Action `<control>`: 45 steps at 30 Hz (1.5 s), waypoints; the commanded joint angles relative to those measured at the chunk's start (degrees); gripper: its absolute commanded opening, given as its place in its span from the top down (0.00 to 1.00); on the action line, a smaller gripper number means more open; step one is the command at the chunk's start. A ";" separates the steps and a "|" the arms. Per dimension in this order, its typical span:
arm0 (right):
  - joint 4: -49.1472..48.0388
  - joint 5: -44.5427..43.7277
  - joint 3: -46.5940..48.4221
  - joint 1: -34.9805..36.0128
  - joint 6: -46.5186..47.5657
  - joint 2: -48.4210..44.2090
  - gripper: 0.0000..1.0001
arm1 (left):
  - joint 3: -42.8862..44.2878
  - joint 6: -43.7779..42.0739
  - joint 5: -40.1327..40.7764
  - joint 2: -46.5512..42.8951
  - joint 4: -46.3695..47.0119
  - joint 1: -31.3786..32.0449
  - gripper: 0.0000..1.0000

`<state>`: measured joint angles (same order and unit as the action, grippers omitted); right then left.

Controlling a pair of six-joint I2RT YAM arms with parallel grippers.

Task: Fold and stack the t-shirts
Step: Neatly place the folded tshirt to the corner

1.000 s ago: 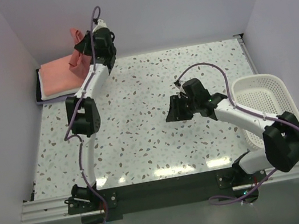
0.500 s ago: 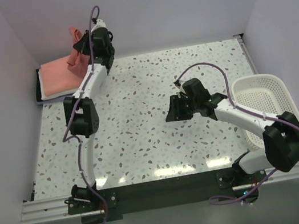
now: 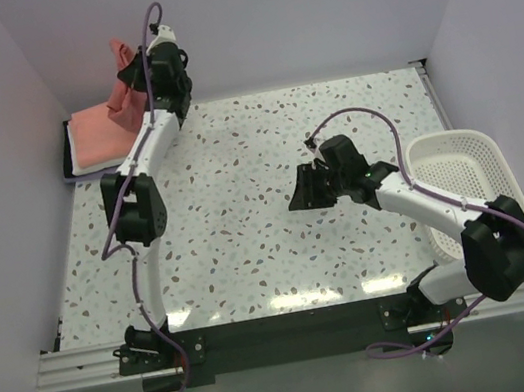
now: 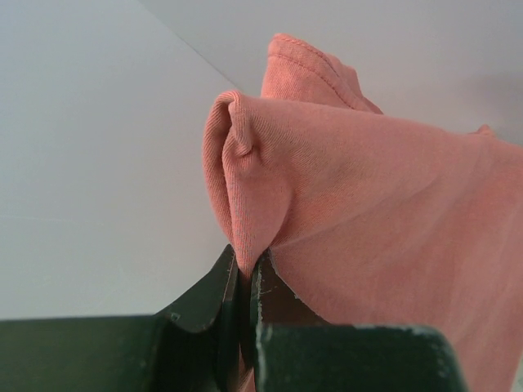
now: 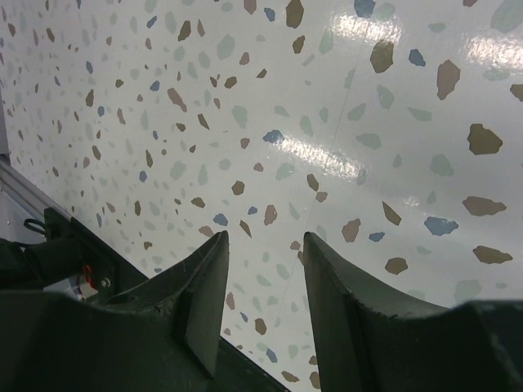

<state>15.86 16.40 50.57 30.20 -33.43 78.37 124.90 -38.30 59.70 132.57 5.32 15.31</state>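
Note:
My left gripper (image 3: 130, 69) is raised at the far left corner, shut on a fold of a salmon-pink t-shirt (image 3: 122, 76) that hangs down onto a stack of folded t-shirts (image 3: 96, 142). The stack shows a pink layer on top, a white one under it and a dark or lavender edge at the bottom. In the left wrist view the pink cloth (image 4: 368, 188) is pinched between the closed fingers (image 4: 208, 298). My right gripper (image 3: 298, 195) hovers open and empty over mid-table; its wrist view shows only speckled tabletop between the fingers (image 5: 204, 294).
A white plastic lattice basket (image 3: 463, 183) stands at the right edge of the table (image 3: 246, 219). Walls close in the left, back and right sides. The stack sits against the left wall.
My left gripper has lifted the pink t-shirt higher and a little further left and back. The right arm has stayed still.

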 commanded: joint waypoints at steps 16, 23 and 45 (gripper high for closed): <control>-2.32 1.09 3.92 -0.14 -1.11 2.75 0.55 | -1.59 6.75 -5.91 -3.29 1.27 -7.22 1.00; -0.48 0.30 6.03 -0.22 -0.15 4.42 0.55 | -0.27 13.68 -10.82 1.45 -1.89 -12.49 1.00; 2.60 -0.85 4.63 -0.14 3.11 -2.87 0.47 | -9.91 51.47 -28.49 -10.22 -18.33 -20.15 0.00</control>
<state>17.91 15.94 54.43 30.20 -31.88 78.24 118.74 5.32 35.11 130.50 -12.95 -4.82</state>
